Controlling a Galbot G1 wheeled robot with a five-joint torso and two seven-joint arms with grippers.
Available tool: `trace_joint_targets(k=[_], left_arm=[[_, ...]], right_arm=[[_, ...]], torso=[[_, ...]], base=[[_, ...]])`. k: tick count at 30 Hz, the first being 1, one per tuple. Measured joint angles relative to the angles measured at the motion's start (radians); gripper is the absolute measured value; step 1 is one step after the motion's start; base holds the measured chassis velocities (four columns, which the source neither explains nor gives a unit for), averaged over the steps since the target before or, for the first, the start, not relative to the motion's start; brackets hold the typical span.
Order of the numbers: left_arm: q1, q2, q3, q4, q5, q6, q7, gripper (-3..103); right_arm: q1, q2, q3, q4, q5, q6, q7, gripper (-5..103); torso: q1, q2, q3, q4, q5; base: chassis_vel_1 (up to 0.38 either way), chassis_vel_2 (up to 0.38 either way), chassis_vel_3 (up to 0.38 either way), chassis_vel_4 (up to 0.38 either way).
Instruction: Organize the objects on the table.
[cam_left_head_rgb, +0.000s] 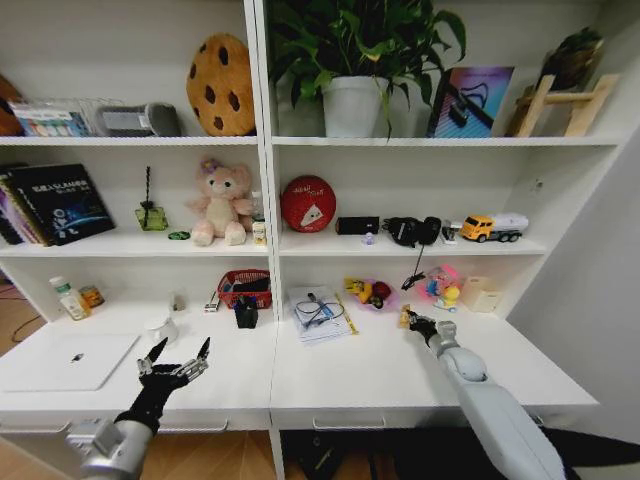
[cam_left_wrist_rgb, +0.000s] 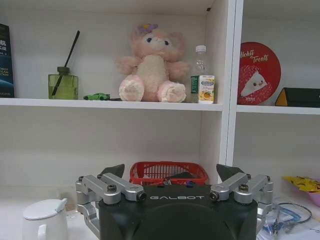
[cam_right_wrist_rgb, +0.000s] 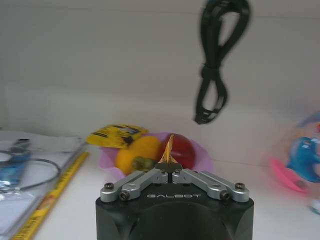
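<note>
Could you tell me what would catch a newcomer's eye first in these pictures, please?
Probably the pink plush bear on the middle shelf, left of the red round tin. Below, the right claw is shut on a small yellowish piece above the white desk, while the open left claw hovers beside the silver laptop.

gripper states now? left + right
Left gripper: open, empty, above the desk's front edge.
Right gripper: shut on a small yellowish piece, over the desk.
</note>
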Motion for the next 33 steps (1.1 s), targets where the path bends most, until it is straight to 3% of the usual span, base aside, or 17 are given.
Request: trace_joint_targets(k=[5,10,13,15,24,25,27,33], left_arm=[[0.0,0.0,0.0,0.0,0.0,0.0,0.0,100],[0.0,0.0,0.0,0.0,0.0,0.0,0.0,100],[0.0,0.0,0.0,0.0,0.0,0.0,0.0,100],[0.0,0.0,0.0,0.0,0.0,0.0,0.0,100],[0.0,0.0,0.0,0.0,0.0,0.0,0.0,100],[0.0,0.0,0.0,0.0,0.0,0.0,0.0,100],[0.0,0.0,0.0,0.0,0.0,0.0,0.0,100],[0.0,0.0,0.0,0.0,0.0,0.0,0.0,100]], right_arm=[[0.11,0.029,-0.097,-0.049,0.012,0.003,-0.007,0],[0.286,0.12,-0.168,-0.203,0.0,0.008,0.009,0],[0.358,0.171,-0.195,-0.277,-0.005,-0.017,0.045,0],[0.395,0.203,-0.202,-0.319,-0.014,-0.037,0.113,0],[0.416,0.203,-0.186,-0.354,-0.016,-0.07,0.237,-1],[0.418,0.202,-0.18,-0.363,-0.018,-0.07,0.249,4],[0.419,0.201,-0.176,-0.368,-0.02,-0.07,0.251,4],[0.412,0.189,-0.167,-0.358,-0.03,-0.06,0.243,31]], torso=[[0.0,0.0,0.0,0.0,-0.0002],[0.0,0.0,0.0,0.0009,-0.0003],[0.0,0.0,0.0,0.0008,-0.0002],[0.0,0.0,0.0,0.0003,-0.0002],[0.0,0.0,0.0,-0.0001,-0.0001],[0.0,0.0,0.0,-0.0001,0.0],[0.0,0.0,0.0,-0.0001,0.0],[0.0,0.0,0.0,0.0004,0.0001]], base=[[0.0,0.0,0.0,0.0],[0.0,0.0,0.0,0.0],[0.0,0.0,0.0,0.0],[0.0,0.0,0.0,0.0],[0.0,0.0,0.0,0.0],[0.0,0.0,0.0,0.0],[0.0,0.0,0.0,0.0],[0.0,0.0,0.0,0.0]])
